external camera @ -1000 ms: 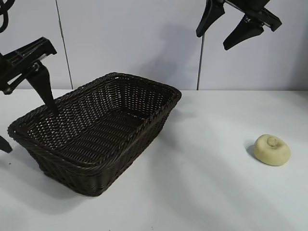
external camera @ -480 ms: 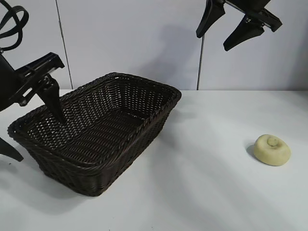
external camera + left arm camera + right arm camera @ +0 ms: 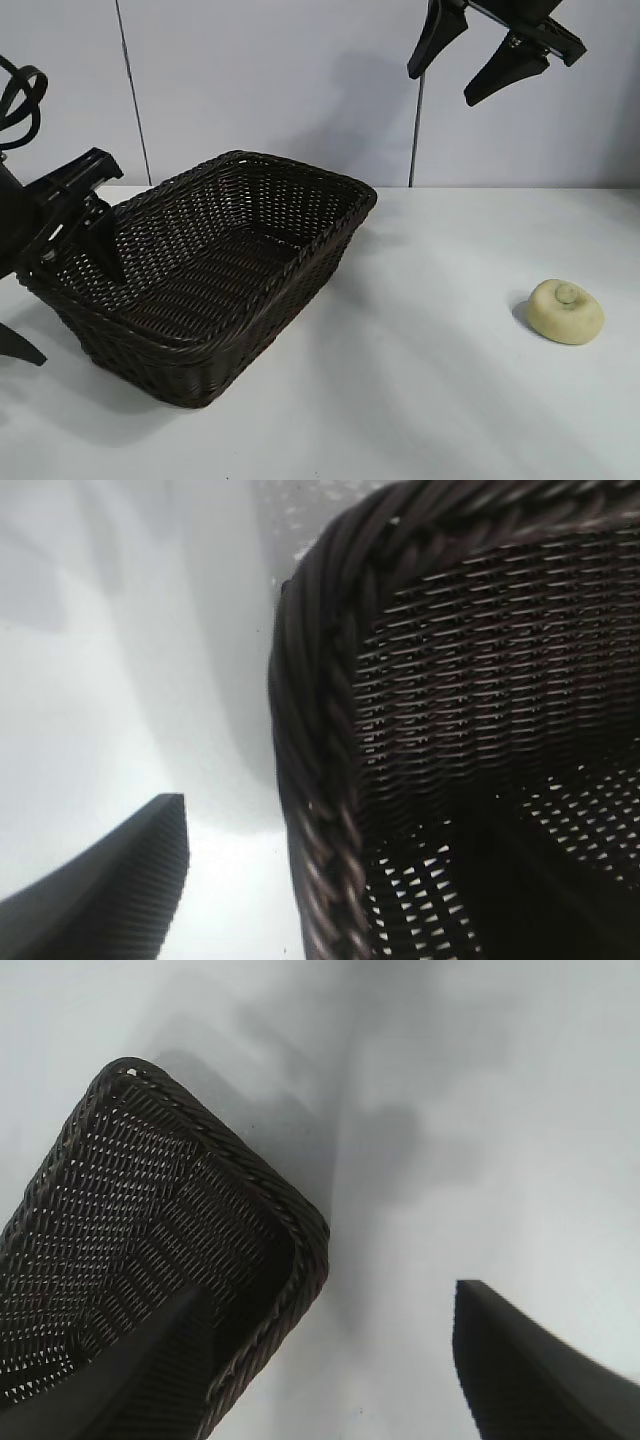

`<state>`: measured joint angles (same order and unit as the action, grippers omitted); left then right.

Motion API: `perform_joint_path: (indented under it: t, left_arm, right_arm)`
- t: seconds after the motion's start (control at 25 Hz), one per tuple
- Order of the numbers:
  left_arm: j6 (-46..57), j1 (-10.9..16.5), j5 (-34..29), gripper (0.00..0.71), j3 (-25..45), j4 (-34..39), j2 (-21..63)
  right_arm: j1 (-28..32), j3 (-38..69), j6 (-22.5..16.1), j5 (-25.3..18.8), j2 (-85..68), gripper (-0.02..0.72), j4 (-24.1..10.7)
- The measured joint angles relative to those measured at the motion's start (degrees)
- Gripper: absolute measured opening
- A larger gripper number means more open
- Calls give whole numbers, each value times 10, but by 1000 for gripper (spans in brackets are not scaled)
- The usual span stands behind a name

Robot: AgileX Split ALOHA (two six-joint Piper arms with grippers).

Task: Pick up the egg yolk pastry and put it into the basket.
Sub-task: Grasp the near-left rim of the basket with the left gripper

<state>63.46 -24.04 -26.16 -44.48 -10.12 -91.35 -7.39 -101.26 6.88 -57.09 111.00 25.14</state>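
Note:
The egg yolk pastry, a small pale yellow bun with a knob on top, lies alone on the white table at the right. The dark brown wicker basket stands left of centre and holds nothing. My left gripper is open and straddles the basket's left end: one finger is inside the basket and the other is outside, over the table. In the left wrist view the braided rim runs between the fingers. My right gripper hangs open high at the back, far above the pastry.
In the right wrist view the right gripper looks down on one corner of the basket and on bare table. A wide stretch of white table separates the basket from the pastry. A pale wall stands behind.
My left gripper has come down, so that one finger now dips inside the basket's left end. The right arm, the pastry and the basket have not moved.

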Motion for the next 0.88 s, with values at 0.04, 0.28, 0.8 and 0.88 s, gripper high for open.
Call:
perform_joint_path:
  t: [0.04, 0.28, 0.8, 0.88]
  left_arm:
    - [0, 0, 5, 532, 0, 0, -5]
    - [0, 0, 44, 532, 0, 0, -38]
    - [0, 0, 54, 276, 0, 0, -75]
    - [0, 0, 56, 221, 0, 0, -75]
  right_arm:
    - [0, 0, 0, 0, 0, 494, 0]
    - [0, 0, 0, 0, 0, 494, 0]
    - [0, 0, 0, 0, 0, 494, -5]
    - [0, 0, 0, 0, 0, 494, -5]
